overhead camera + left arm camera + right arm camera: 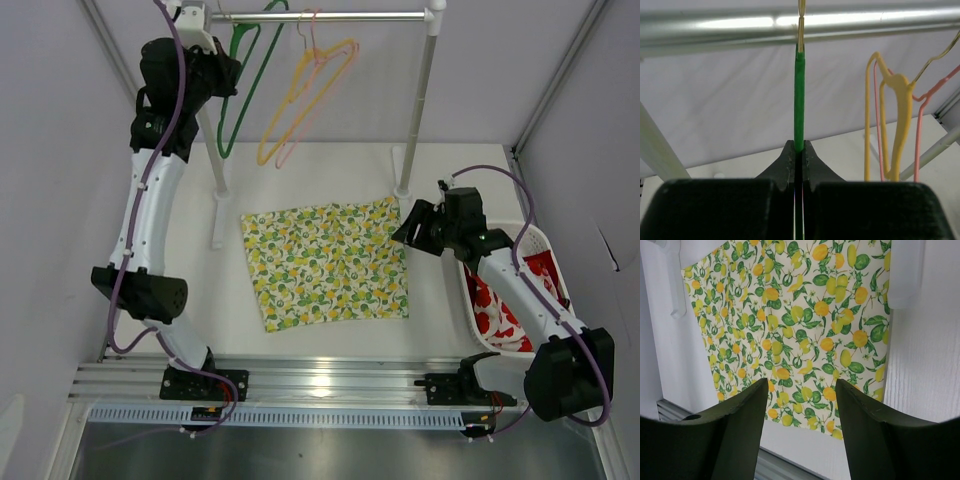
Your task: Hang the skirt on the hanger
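The skirt (325,262), white with a lemon and leaf print, lies flat on the table; it also fills the right wrist view (790,325). A green hanger (240,85) hangs from the metal rail (320,16). My left gripper (228,72) is raised at the rail and shut on the green hanger's neck (799,100). My right gripper (408,232) is open and empty, just above the skirt's right edge, with the printed cloth showing between its fingers (745,405).
A yellow hanger (305,95) and a pink hanger (318,70) hang on the rail right of the green one. The rack's white posts (418,110) stand behind the skirt. A white basket (520,300) with red patterned cloth sits at the right.
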